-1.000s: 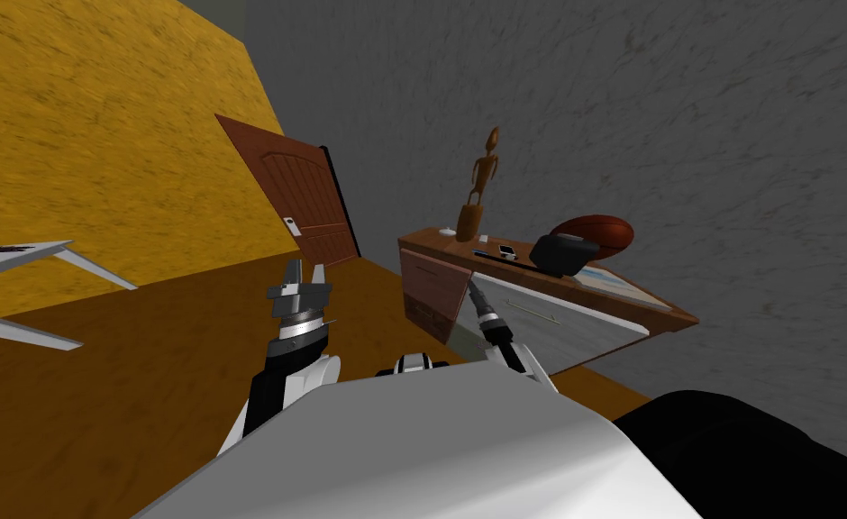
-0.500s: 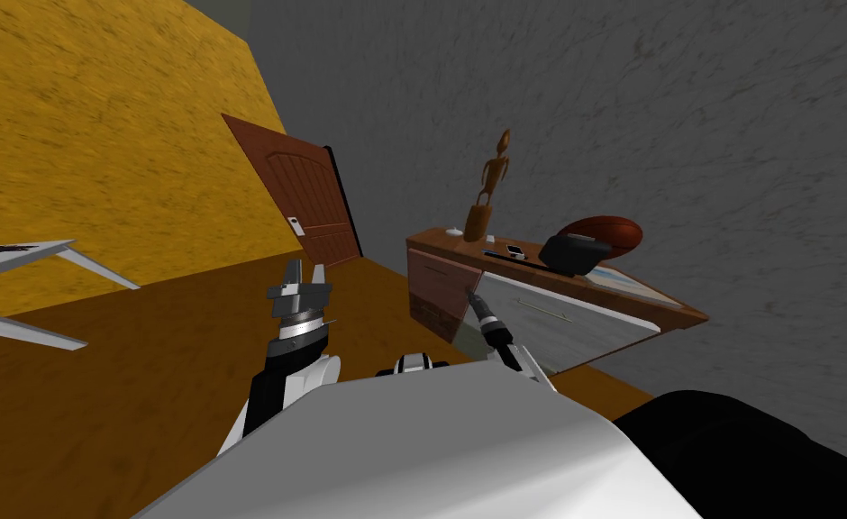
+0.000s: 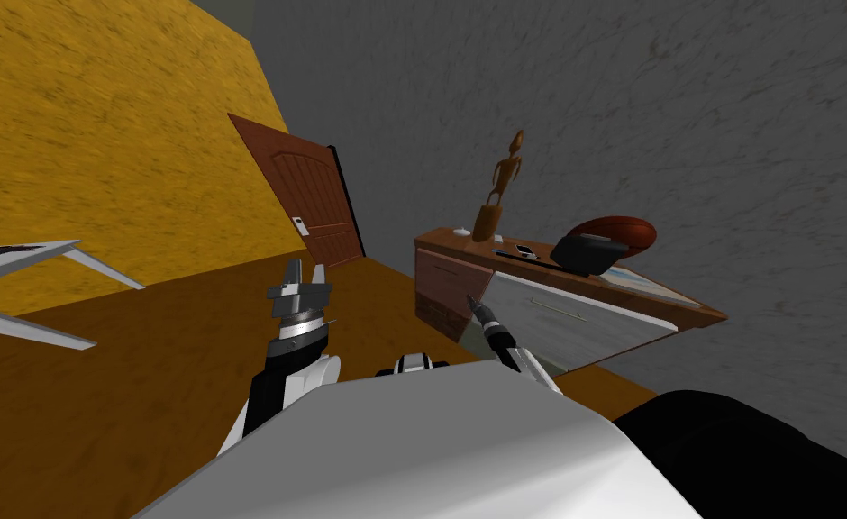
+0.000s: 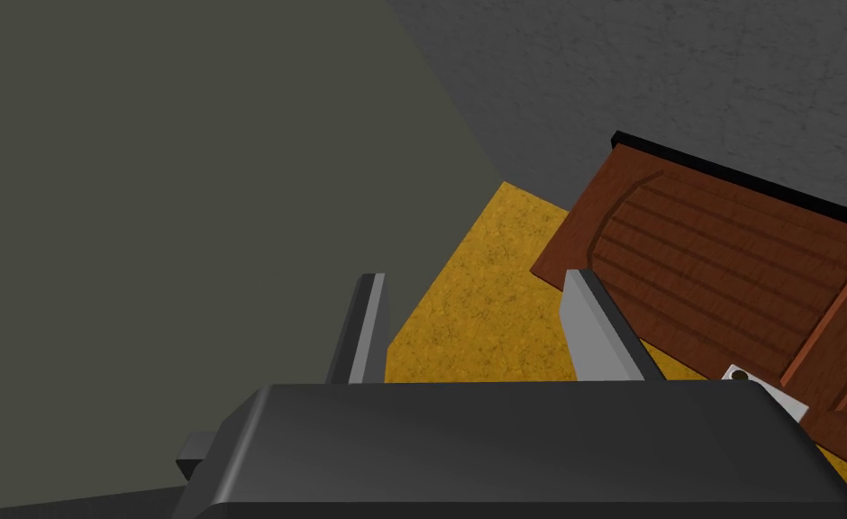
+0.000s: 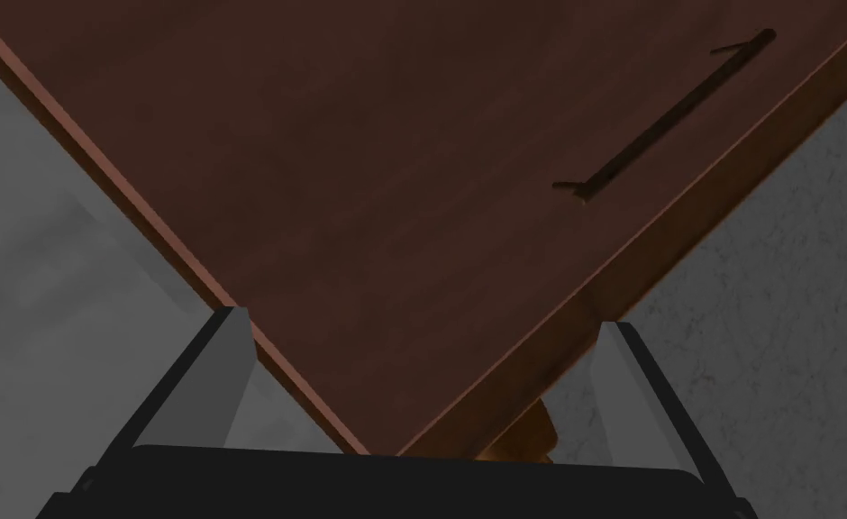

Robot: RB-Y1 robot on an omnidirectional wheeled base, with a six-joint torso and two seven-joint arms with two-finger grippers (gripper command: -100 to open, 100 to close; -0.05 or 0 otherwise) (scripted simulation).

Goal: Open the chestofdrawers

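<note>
Zero contact so far, by my read. The right gripper [image 3: 471, 300] [image 5: 422, 317] hangs just in front of the low chest of drawers w/ a reddish-brown wood top [image 3: 647, 302], which stands centre-right of the head view against the mottled dark grey wall [image 3: 683, 108]. The gripper's two thin grey blades are spread wide w/ nothing held. In the right wrist view a corner of the dark brown wood-grain front panel [image 5: 413, 180] pokes into the gap btwn them. It's close, but I can't tell whether it touches a blade.

In the head view that panel [image 3: 442, 286] sits at the chest's left end. It looks angled away from the wide pale grey front panel [image 3: 593, 335] beside it, so it may be ajar already; can't be sure. Left to do, prob: get hold of sth and pull. The thin dark bar handle [image 5: 660, 113] lies well apart from the blades, out toward the panel's far edge, so it's not yet lined up.

Materials/shapes:
- Brown panel: flat, matt, w/ a lighter edge strip.
- Grey front: smooth, w/ a slim pale bar handle [image 3: 557, 309].
- On top: a slender carved wooden figurine [image 3: 503, 185], a glossy red-brown oval ball [image 3: 620, 232] and a chunky black object [image 3: 584, 254].

The left gripper [image 3: 305, 268] [image 4: 473, 275] is centre-left of the head view, over the orange-brown floor [image 3: 142, 387]. Its blades are parted and empty.
</note>
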